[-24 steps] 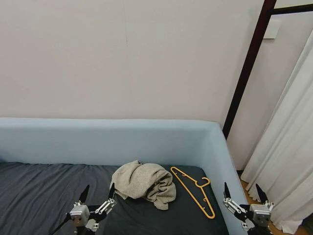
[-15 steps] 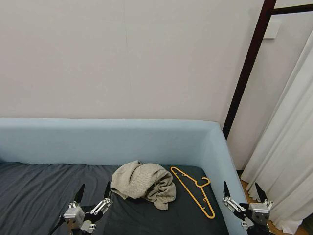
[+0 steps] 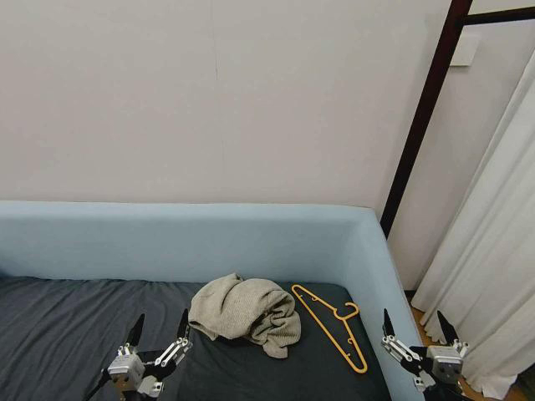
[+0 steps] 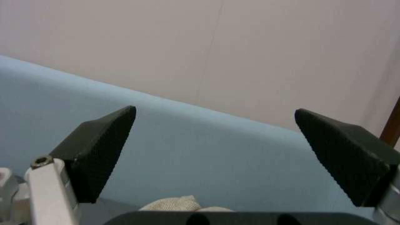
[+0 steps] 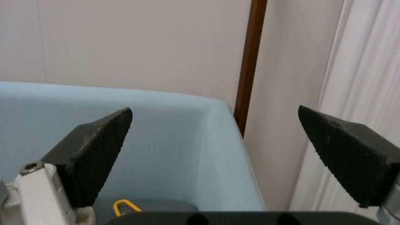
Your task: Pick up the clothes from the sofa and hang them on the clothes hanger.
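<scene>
Nothing lifted yet: clothes crumpled on sofa, hanger untouched just beside. Left gripper and right gripper spread wide, empty.

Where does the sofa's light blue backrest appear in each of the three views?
Head view: the backrest runs across, below the middle.
Left wrist view: the backrest slopes behind the open left gripper.
Right wrist view: the backrest sits behind the open right gripper, stopping at the post.
Shared landmark: the dark wooden post by the backrest's end.
</scene>
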Available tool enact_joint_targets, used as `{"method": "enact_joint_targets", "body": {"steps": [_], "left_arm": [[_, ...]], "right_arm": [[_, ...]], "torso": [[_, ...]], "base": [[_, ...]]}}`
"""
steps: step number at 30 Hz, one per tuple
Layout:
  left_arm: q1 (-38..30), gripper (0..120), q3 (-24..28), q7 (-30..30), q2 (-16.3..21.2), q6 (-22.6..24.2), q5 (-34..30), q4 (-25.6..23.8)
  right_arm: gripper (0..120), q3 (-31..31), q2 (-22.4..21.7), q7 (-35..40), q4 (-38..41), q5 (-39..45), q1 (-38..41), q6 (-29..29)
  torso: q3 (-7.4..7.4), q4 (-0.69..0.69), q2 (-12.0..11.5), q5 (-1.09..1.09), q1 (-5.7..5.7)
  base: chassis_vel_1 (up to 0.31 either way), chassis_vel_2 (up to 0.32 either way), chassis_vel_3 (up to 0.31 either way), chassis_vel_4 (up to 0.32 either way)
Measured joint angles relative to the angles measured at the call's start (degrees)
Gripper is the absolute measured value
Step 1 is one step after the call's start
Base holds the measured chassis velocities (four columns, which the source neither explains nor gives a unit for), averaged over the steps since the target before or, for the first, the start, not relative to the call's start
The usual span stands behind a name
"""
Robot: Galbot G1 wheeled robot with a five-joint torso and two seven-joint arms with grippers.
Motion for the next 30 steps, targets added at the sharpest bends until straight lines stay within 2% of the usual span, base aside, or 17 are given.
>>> {"method": "enact_joint_targets", "body": {"steps": [6,9,11,12,16,17,19,22,23,27,30], "left_arm": [[0.3,100,-1.2,-0.6,0.4,0.0,0.1,0.5],[0.7,100,-2.5,-2.7,0.6,0.0,0.1,0.4],[0.9,100,-3.8,-5.5,0.4,0.3,1.1,0.7],[0.9,100,-3.8,-5.5,0.4,0.3,1.1,0.7],[2.1,100,-5.5,-9.0,-0.2,0.1,1.7,1.5],[2.1,100,-5.5,-9.0,-0.2,0.1,1.7,1.5],[2.9,100,-6.3,-9.2,-0.3,-0.7,1.5,1.4],[3.3,100,-7.5,-8.8,-0.7,-1.5,1.6,1.2],[3.3,100,-7.5,-8.8,-0.7,-1.5,1.6,1.2],[3.7,100,-8.7,-8.6,-1.7,-2.2,1.9,1.1],[3.9,100,-9.2,-7.9,-2.1,-2.9,2.1,1.0]], "right_arm": [[100,-1.5,-2.8,-0.9,0.2,6.1,1.4,-1.0],[100,-2.5,-6.7,-2.9,-0.9,12.9,4.5,-2.8],[100,-3.7,-10.1,-6.0,-4.4,19.9,9.1,-3.3],[100,-3.7,-10.1,-6.0,-4.4,19.9,9.1,-3.3],[100,-8.2,-14.2,-9.8,-10.7,33.9,18.6,-3.7],[100,-8.2,-14.2,-9.8,-10.7,33.9,18.6,-3.7],[100,-12.0,-14.2,-9.7,-12.7,41.7,23.5,-4.8],[100,-18.0,-12.0,-6.2,-14.9,53.3,30.7,-7.9],[100,-18.0,-12.0,-6.2,-14.9,53.3,30.7,-7.9],[100,-25.3,-8.0,-0.1,-22.3,62.6,39.9,-10.8],[100,-27.9,-6.4,2.0,-27.1,65.0,43.1,-12.0]], "torso": [[0.0,0.0,0.0,0.0,0.0],[0.0,0.0,0.0,-0.01,0.0],[0.0,0.0,0.0,0.01,0.0],[0.0,0.0,0.0,0.01,0.0],[0.01,0.01,0.0,-0.01,0.0],[0.01,0.01,0.0,-0.01,0.0],[0.01,0.01,0.0,0.01,0.0],[0.01,0.0,0.0,0.0,0.0],[0.01,0.0,0.0,0.0,0.0],[0.01,0.02,0.0,-0.01,0.0],[0.01,0.01,0.0,-0.01,0.0]], "base": [[0.0,0.0,0.0,0.0],[0.0,0.0,0.0,0.0],[0.0,0.0,0.0,0.0],[0.0,0.0,0.0,0.0],[0.0,0.0,0.0,0.0],[0.0,0.0,0.0,0.0],[0.0,0.0,0.0,0.0],[0.0,0.0,0.0,0.0],[0.0,0.0,0.0,0.0],[0.0,0.0,0.0,0.0],[0.0,0.0,0.0,0.0]]}}
